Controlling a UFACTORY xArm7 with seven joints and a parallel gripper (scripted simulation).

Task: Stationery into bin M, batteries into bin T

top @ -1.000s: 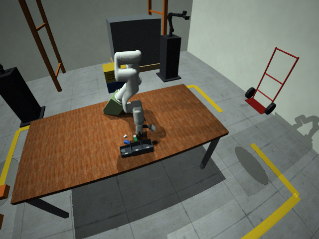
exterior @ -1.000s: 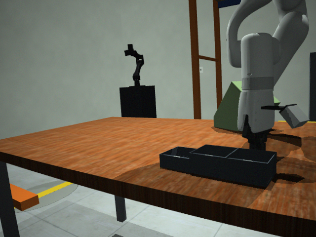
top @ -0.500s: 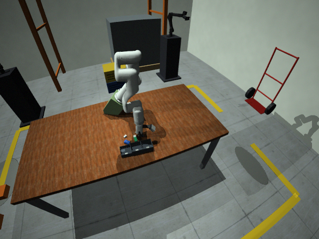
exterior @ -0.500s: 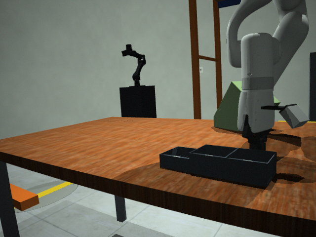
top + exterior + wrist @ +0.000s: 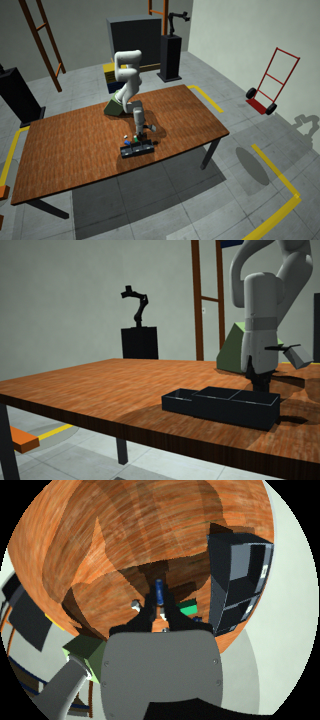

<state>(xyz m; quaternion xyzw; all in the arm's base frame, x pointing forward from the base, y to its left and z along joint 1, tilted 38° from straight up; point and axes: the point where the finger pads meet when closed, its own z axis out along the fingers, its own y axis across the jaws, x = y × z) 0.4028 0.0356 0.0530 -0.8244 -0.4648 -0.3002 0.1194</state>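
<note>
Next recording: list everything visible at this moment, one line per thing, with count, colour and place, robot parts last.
table: one, wood brown, centre
bin row: one, dark, three compartments, near the front edge
blue item: one, behind the bins
green item: one, beside the tool
white item: one, small, further back
green wedge block: one, at the arm's base
red hand truck: one, by the right wall
ladders: two, orange-brown, rear
black pedestals: two seen, rear
arm: one, white
tool: one, shut on a thin blue item

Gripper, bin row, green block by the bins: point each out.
gripper [image 5: 159, 615], wrist view, between the fingertips, shut on a thin blue item.
bin row [image 5: 136, 152], top view, front wall.
green block [image 5: 135, 139], top view, top face.
</note>
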